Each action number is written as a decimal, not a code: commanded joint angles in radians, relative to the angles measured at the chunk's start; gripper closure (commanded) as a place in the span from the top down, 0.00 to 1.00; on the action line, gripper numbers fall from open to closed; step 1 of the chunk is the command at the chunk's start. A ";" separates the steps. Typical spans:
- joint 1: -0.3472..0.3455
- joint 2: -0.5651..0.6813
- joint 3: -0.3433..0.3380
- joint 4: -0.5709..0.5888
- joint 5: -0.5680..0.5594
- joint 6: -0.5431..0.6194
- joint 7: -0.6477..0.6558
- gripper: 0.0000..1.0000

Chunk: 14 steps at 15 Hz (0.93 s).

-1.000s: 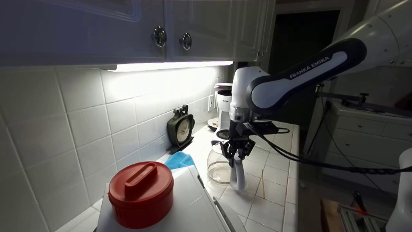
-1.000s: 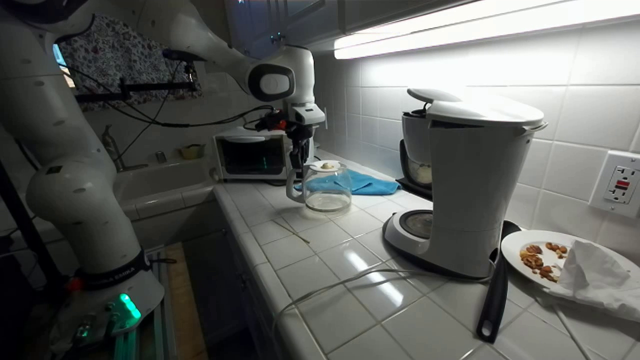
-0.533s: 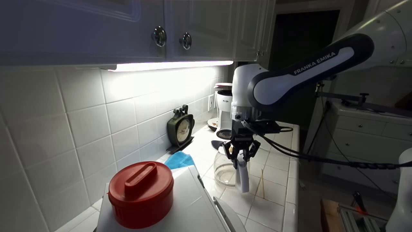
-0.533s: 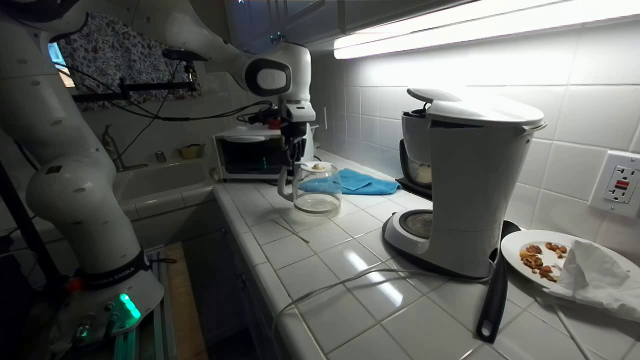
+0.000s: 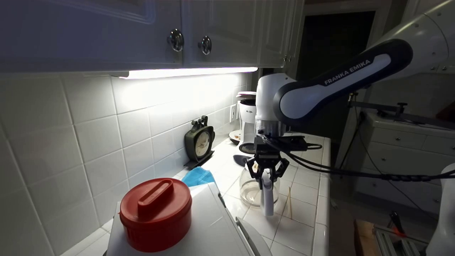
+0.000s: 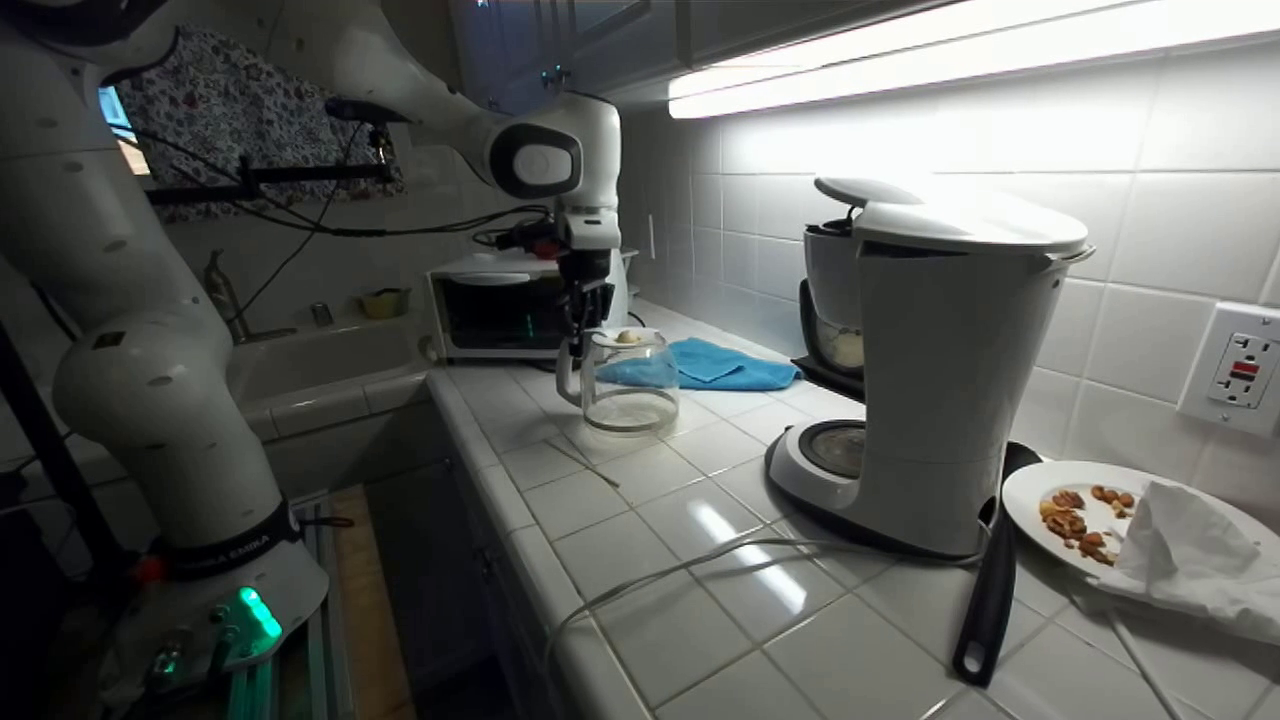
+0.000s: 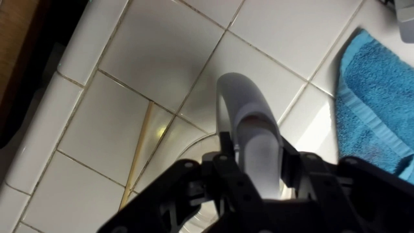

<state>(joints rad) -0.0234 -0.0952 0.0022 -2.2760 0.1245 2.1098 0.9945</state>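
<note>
A clear glass carafe (image 6: pixel 632 390) with a white handle (image 7: pixel 239 89) stands upright at counter level. Its base touches the tiles. It also shows in an exterior view (image 5: pixel 250 193), partly behind the gripper. A small pale thing sits on top of its white lid (image 6: pixel 612 340). My gripper (image 5: pixel 266 182) points down from above, with a black finger on each side of the handle, closed on its upper part. The wrist view shows the handle between the fingers (image 7: pixel 254 152). The carafe body is mostly hidden under the gripper there.
A blue towel (image 6: pixel 735 370) lies beside the carafe. A thin stick (image 6: pixel 585 463) lies near the counter edge. A white coffee maker (image 6: pixel 930 400) with a cord, a plate with nuts (image 6: pixel 1030 500), a toaster oven (image 6: pixel 500 315), a red container (image 5: pixel 156 213) and a green scale (image 5: pixel 199 142) stand around.
The gripper and the carafe have shifted together, towards the toaster oven and the counter's front edge. In the last half second the gripper has come down slightly.
</note>
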 commanded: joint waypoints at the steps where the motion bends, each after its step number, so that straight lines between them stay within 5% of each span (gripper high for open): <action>1: -0.001 -0.005 0.004 -0.022 0.026 0.006 0.046 0.09; 6: 0.000 -0.007 0.003 -0.027 0.041 0.004 0.058 0.12; 7: 0.000 -0.007 0.003 -0.028 0.044 0.005 0.059 0.56; 14: 0.000 -0.021 0.004 -0.046 0.039 0.009 0.072 0.99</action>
<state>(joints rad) -0.0236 -0.0944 0.0015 -2.3036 0.1529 2.1100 1.0436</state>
